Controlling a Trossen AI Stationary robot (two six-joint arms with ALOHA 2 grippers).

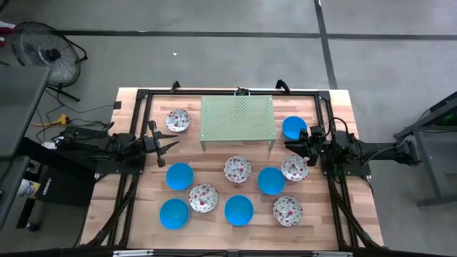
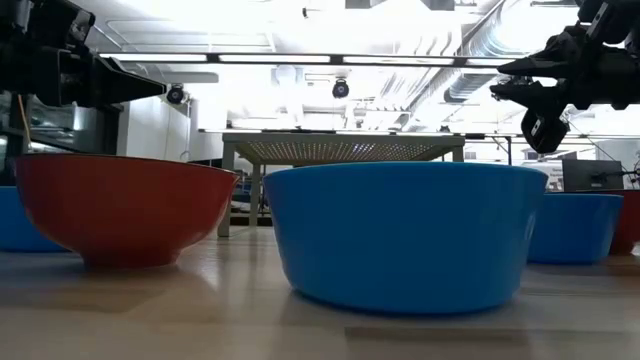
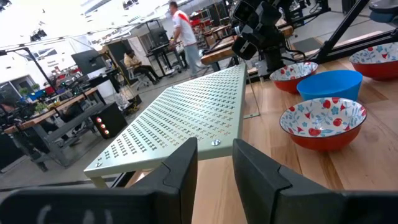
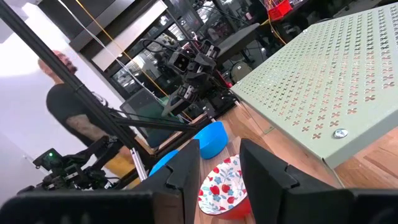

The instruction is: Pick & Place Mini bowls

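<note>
Blue bowl point(image 2: 405, 235) nearest the low camera; both arms hover with nothing held.
Left gripper point(image 1: 173, 145) and right gripper point(image 1: 291, 145), jaws slightly parted, flank the green stand point(image 1: 237, 118). Ten mini bowls point(image 1: 237, 169) sit empty and crowded (a descending finger could clip or tip a neighbour) across the table point(image 1: 143, 193).

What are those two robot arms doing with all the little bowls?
Nothing is being carried right now. The left gripper and the right gripper both hang empty, fingers a little apart, on either side of the green stand. Ten mini bowls, blue ones and flowery white ones, sit spread over the wooden table. None is on the stand. People are busy in the room behind.
</note>
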